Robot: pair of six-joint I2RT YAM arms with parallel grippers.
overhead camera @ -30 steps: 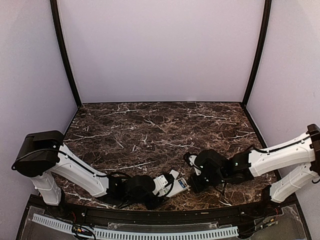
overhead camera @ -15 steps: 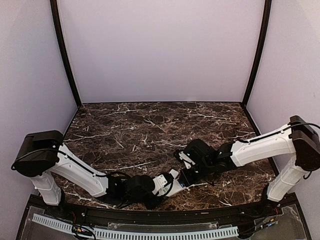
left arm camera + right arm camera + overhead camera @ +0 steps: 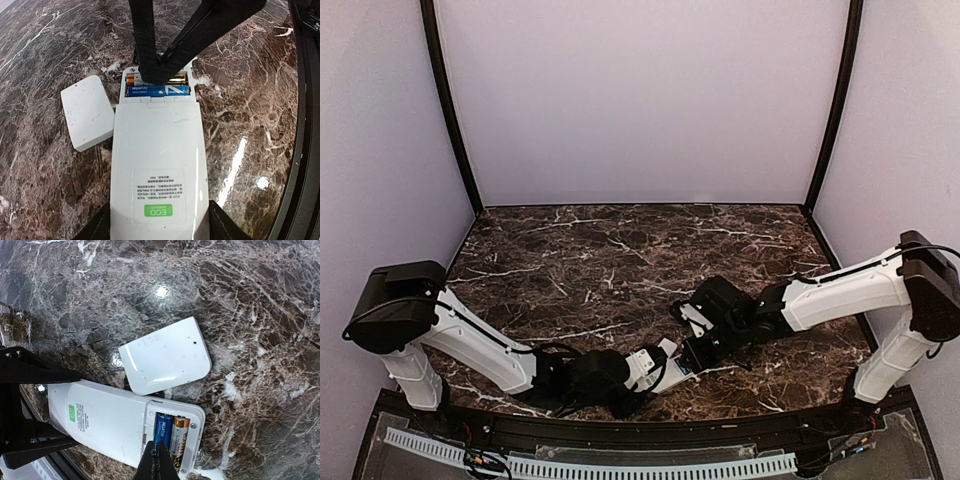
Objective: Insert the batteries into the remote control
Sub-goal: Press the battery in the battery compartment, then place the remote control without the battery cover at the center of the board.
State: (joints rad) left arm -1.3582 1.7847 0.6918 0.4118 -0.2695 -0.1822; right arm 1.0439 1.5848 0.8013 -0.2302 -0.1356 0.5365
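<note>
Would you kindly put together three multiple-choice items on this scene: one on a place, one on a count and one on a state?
1. Where is the white cover plate?
A. flat on the table beside the remote control
B. clipped over the compartment
C. leaning on the back wall

2. How many batteries sit in the open compartment?
A. none
B. two
C. four

3. How is the right hand?
A. wide open
B. shut, tips at the batteries
C. out of view

Key: 1 A, it lies next to the remote; 2 B, a blue cell and a gold one lie side by side; 3 B, its fingers meet over the cells.
</note>
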